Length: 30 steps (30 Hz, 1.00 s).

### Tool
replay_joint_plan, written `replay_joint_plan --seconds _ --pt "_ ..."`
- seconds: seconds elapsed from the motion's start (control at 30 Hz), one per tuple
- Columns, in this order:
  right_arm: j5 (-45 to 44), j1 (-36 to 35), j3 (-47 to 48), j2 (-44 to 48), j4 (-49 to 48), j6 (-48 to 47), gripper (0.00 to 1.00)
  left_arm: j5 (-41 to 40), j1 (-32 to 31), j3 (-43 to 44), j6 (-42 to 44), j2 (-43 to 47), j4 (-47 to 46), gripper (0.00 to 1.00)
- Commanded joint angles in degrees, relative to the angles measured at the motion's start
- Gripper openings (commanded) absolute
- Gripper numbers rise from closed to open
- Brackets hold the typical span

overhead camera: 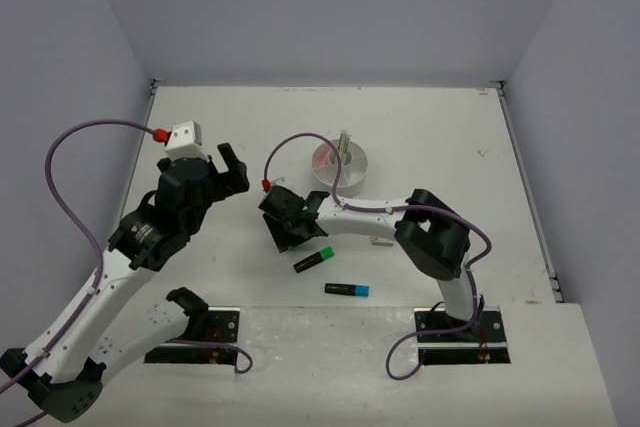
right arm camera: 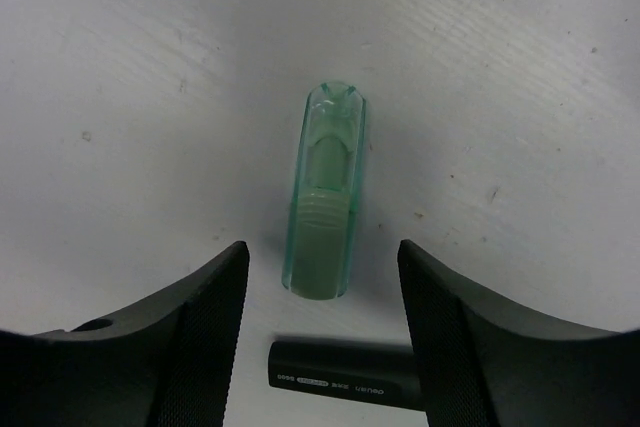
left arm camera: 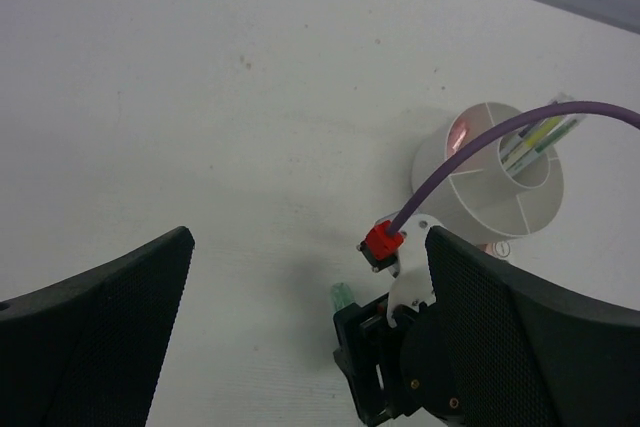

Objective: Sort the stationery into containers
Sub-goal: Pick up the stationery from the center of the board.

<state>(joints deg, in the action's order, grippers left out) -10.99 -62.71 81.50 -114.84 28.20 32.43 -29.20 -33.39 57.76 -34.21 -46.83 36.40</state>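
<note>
**Right gripper straddles a green stationery piece on the table**

The right gripper [right arm camera: 322, 247] hangs low over the white table [overhead camera: 200, 127]. Its two black fingers are spread, one on each side of a translucent green stationery piece [right arm camera: 325, 197], with bare table showing on both sides of it, so nothing is pinched.

In the right wrist view the piece lies flat with its long axis running up and down the frame. Its rounded closed end points away from the gripper. Its solid green end points back toward the wrist.

Just beyond that end, a black pen barrel with small printed lettering [right arm camera: 345, 372] lies crosswise, close to the piece but not touching it.

From above, a black-bodied green highlighter [overhead camera: 313, 261] lies on a diagonal just near of the right gripper, its green end pointing far and right. A black-bodied blue highlighter [overhead camera: 346, 289] lies nearer the arm bases, roughly parallel to the near edge, with its blue end to the right.

The round white plastic organiser [overhead camera: 358, 172] stands on the far side of the right gripper, with thin yellow-green pens [left arm camera: 535, 137] upright in its central cup. A purple cable [left arm camera: 500, 147] arcs across in front of it.

The left gripper [left arm camera: 310, 242] hovers to the left, fingers spread wide and holding nothing.
</note>
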Motion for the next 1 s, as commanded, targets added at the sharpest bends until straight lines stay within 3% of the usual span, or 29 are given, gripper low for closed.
replay_joint_plan --seconds 0.0,0.3,0.47,0.67,0.87,0.97 --pt "0.6 -0.7 3.1 -2.1 4.1 0.9 0.55 -2.2 0.2 -2.6 1.5 1.8 3.9 1.00" --pt "1.1 -0.7 4.6 -5.5 3.8 -0.2 0.23 -0.1 0.2 -6.8 0.1 0.1 1.8 1.00" --pt "-2.4 -0.7 0.3 2.2 -0.3 -2.8 0.00 2.6 0.2 -8.3 -4.4 1.3 0.5 1.00" --pt "-5.8 -0.7 -19.9 25.4 -23.5 -5.9 0.00 18.5 0.2 -13.3 -5.9 8.1 -12.4 1.00" --pt "-5.4 -0.7 -31.1 34.7 -37.7 -5.3 0.00 34.0 0.2 -18.3 -8.1 7.9 -29.9 0.96" --pt "-4.9 -0.7 -34.3 38.7 -41.5 -5.0 0.00 39.4 0.2 -19.2 -8.2 4.3 -35.1 0.85"
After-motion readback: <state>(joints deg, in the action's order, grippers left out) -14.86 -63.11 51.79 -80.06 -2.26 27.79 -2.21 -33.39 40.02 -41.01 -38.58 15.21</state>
